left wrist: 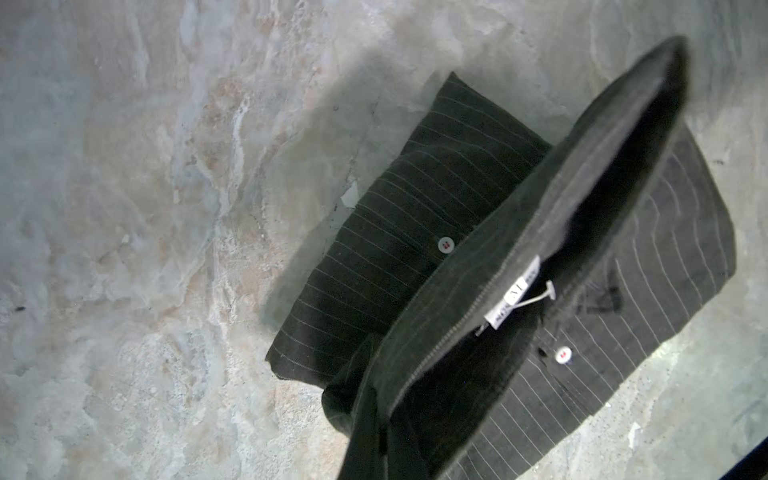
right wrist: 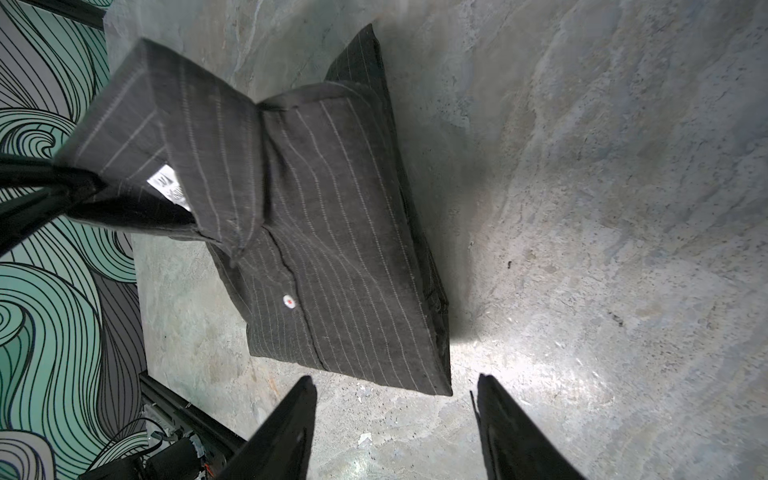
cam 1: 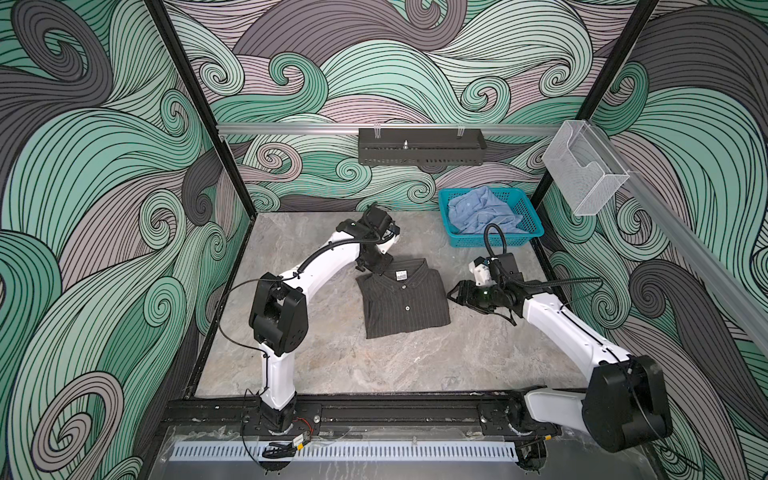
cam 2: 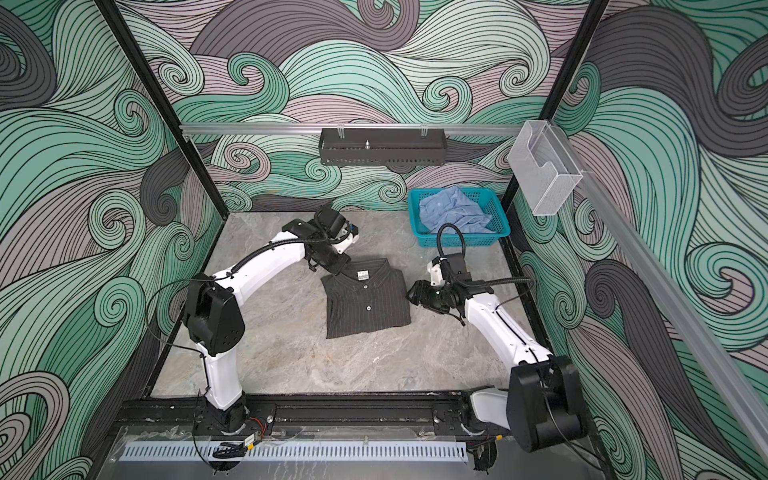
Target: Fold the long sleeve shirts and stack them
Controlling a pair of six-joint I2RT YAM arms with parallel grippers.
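The dark grey pinstriped shirt [cam 1: 403, 303] [cam 2: 365, 303] lies folded in a rectangle mid-table, buttons up. My left gripper [cam 1: 376, 266] [cam 2: 332, 266] is shut on the far left end of its collar [left wrist: 582, 208], which is raised off the shirt body [left wrist: 415, 232]; the cloth hides the jaws in the left wrist view. My right gripper [cam 1: 455, 293] [right wrist: 395, 380] is open and empty, just off the shirt's right edge [right wrist: 332, 249], touching nothing. The light blue shirt [cam 1: 478, 210] [cam 2: 451, 208] lies crumpled in the teal basket [cam 1: 494, 240] [cam 2: 461, 240] at the back right.
Bare marble tabletop [cam 1: 415, 361] lies in front of the folded shirt. A black tray [cam 1: 422, 146] hangs on the rear rail. A white wire-mesh holder [cam 1: 584, 170] is on the right rail. Patterned walls enclose three sides, and a black frame rail [cam 1: 374, 409] runs along the front.
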